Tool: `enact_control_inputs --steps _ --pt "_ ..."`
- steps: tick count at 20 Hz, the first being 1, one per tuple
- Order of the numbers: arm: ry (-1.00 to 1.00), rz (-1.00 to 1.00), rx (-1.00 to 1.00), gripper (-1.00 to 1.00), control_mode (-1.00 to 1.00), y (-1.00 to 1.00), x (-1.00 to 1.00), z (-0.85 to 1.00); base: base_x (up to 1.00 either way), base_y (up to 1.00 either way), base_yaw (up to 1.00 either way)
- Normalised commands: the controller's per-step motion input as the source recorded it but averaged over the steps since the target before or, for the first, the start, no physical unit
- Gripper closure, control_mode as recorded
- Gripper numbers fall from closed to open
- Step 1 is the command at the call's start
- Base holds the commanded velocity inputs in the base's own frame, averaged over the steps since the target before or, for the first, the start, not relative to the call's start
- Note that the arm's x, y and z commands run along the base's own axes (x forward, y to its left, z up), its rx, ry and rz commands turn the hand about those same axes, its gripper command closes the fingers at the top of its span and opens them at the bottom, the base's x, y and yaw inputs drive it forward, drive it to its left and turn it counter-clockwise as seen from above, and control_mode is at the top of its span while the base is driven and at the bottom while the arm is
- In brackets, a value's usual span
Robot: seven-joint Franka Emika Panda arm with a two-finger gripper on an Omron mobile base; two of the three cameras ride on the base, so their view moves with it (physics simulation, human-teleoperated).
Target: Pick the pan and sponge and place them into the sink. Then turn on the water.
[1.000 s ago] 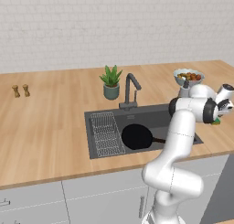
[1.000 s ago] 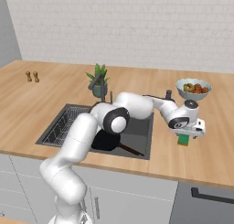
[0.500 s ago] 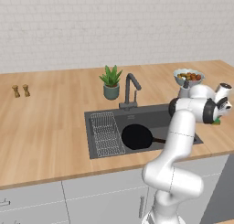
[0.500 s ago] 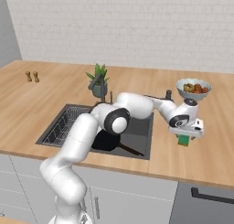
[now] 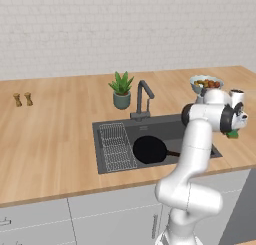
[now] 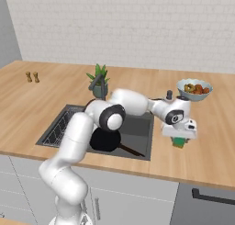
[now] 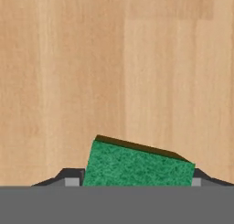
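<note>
While the flat round black frying pan [image 5: 150,149] with its long thin dark handle lies inside the dark grey rectangular recessed sink [image 5: 112,131], beside the sink's wire rack section [image 5: 116,146], the white arm reaches over to the wooden counter [image 5: 55,139] on the far side of the sink from the rack. The two-finger gripper [image 6: 180,137] sits low over the small green rectangular sponge [image 6: 179,142], which rests on the counter just beside the sink edge. In the hand view the sponge [image 7: 137,166] lies tilted between the two dark finger tips [image 7: 68,178], one at each end of it. Cannot tell whether the tips already touch it, so grasp or not is unclear; jaws stand apart, sponge between them. Dark grey angular gooseneck faucet [image 5: 142,99] stands at the back rim of the sink, green potted plant [image 5: 121,89] just beside it. Pale bowl of fruit [image 6: 194,89] sits behind the sponge, away from the sink. Two small brown shakers [image 5: 23,99] stand well apart from the sink, beyond its rack end.
</note>
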Motion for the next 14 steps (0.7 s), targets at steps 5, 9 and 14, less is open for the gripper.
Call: enact_control_inputs --steps 5,9,14 --pt "0.01 0.31 0.02 1.00 -1.00 0.76 -1.00 -0.36 0.00 0.00 0.00" --pt "-0.04 0.42 0.20 1.00 -1.00 0.56 -0.95 0.00 0.00 0.00 0.00" --pt "-0.24 0.47 0.24 1.00 -1.00 0.33 -0.55 0.05 0.00 0.00 0.00"
